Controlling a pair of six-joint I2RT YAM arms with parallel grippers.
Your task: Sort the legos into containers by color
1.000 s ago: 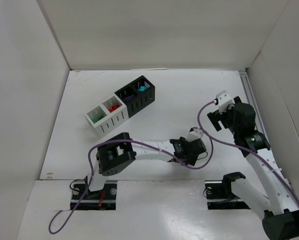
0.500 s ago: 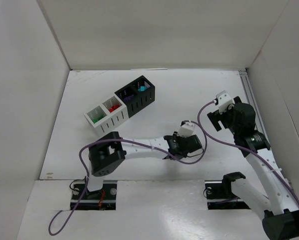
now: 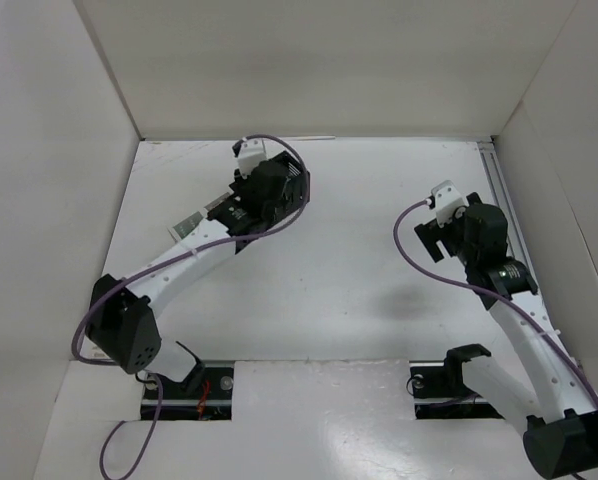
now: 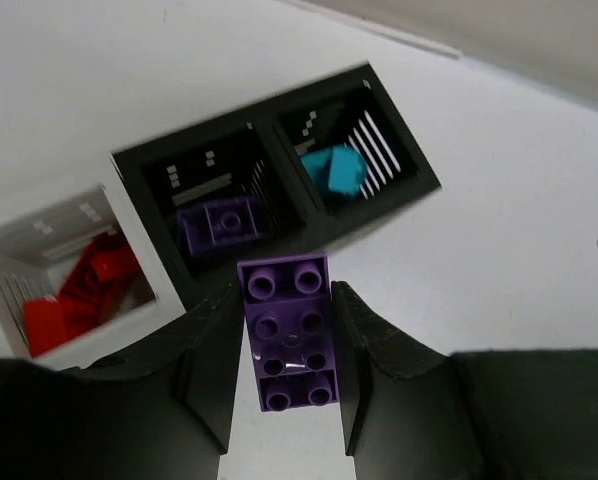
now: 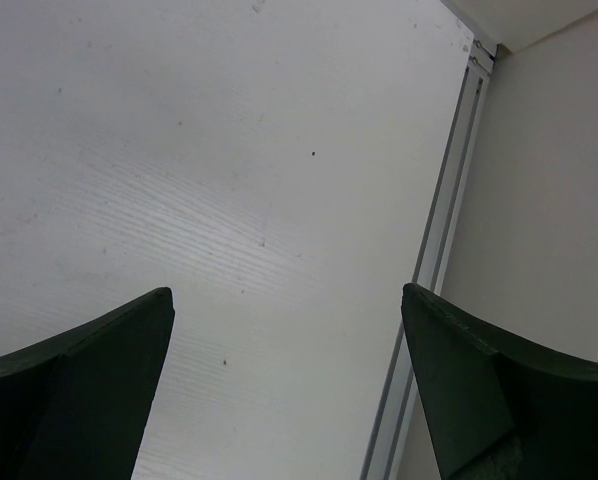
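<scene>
My left gripper point(image 4: 287, 292) is shut on a purple studded brick point(image 4: 287, 335) and holds it just above the near edge of the black container point(image 4: 267, 130). That container's left compartment holds a purple brick point(image 4: 219, 222) and its right one a teal brick point(image 4: 336, 170). The white container point(image 4: 139, 250) adjoins it on the left, with red bricks point(image 4: 84, 290) in its near compartment. In the top view my left gripper point(image 3: 264, 200) covers most of both containers; only a part of each shows. My right gripper point(image 5: 289, 300) is open and empty above bare table.
White walls enclose the table on three sides. A metal rail point(image 5: 434, 250) runs along the right edge, close to my right gripper point(image 3: 434, 235). The green compartment is partly hidden under the left arm.
My left arm has swung from the near middle of the table to the far left and now hovers over the containers. The right arm has not moved.
</scene>
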